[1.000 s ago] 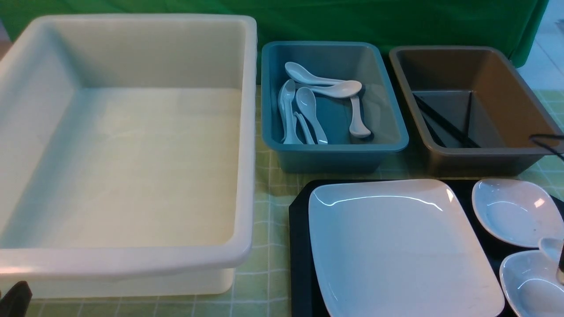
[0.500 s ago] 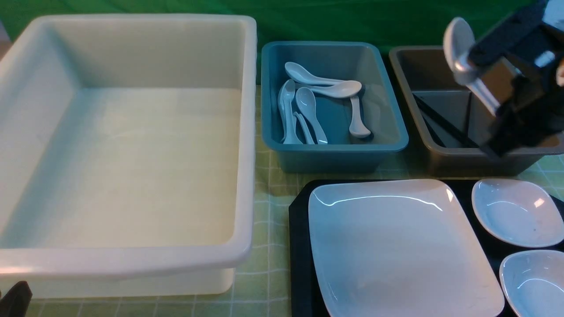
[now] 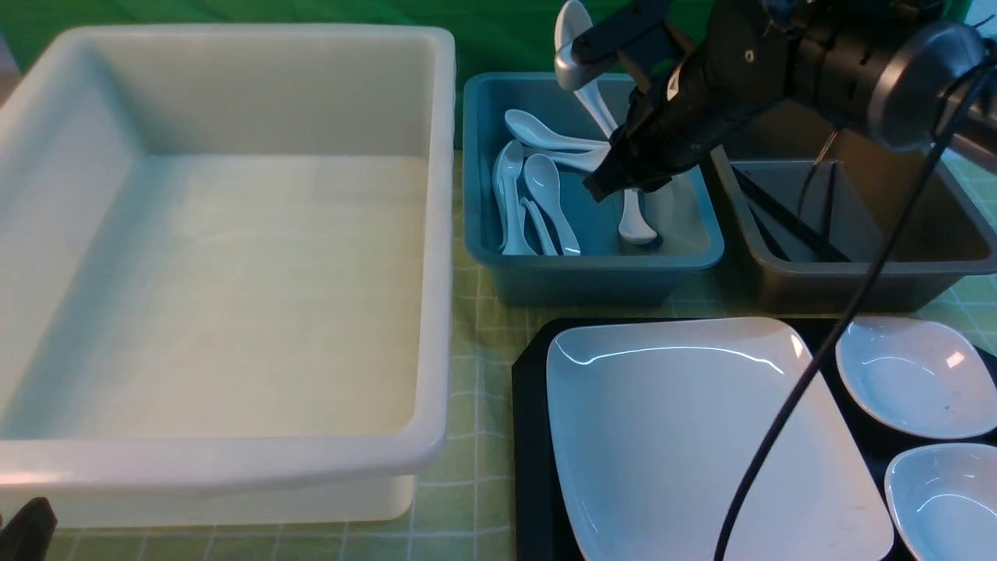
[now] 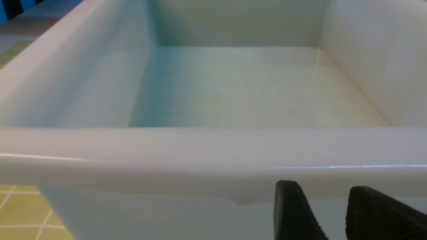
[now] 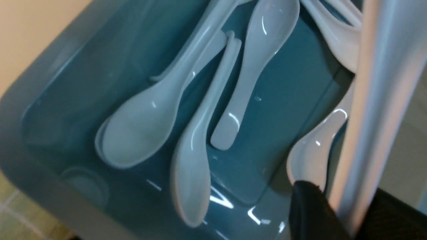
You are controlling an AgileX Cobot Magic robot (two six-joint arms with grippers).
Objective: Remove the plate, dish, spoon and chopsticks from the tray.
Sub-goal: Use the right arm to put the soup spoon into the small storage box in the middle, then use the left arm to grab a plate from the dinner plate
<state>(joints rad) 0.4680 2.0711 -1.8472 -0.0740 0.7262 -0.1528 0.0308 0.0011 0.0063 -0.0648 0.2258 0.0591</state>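
Note:
My right gripper (image 3: 615, 144) hangs over the blue bin (image 3: 685, 251), shut on the handle of a white spoon (image 3: 572, 27) whose bowl points up. In the right wrist view that spoon's handle (image 5: 377, 100) runs between the two black fingers (image 5: 310, 206) of my right gripper (image 5: 347, 206), above several spoons (image 5: 146, 126) lying in the bin. The large white plate (image 3: 701, 436) rests on the black tray (image 3: 530, 436), with two small dishes (image 3: 911, 374) (image 3: 942, 499) beside it. Black chopsticks (image 3: 787, 222) lie in the brown bin (image 3: 857, 276). My left gripper (image 4: 323, 186) is open and empty, just outside the white bin's near rim (image 4: 200, 150).
The big white bin (image 3: 436, 234) fills the left half of the table and holds nothing. Blue and brown bins stand side by side behind the tray. A black cable (image 3: 810, 366) from my right arm hangs across the plate. Green checked cloth covers the table.
My right arm rose from the dishes at the right edge, then swung left from over the brown bin to over the blue bin, carrying the spoon. The left gripper stayed still.

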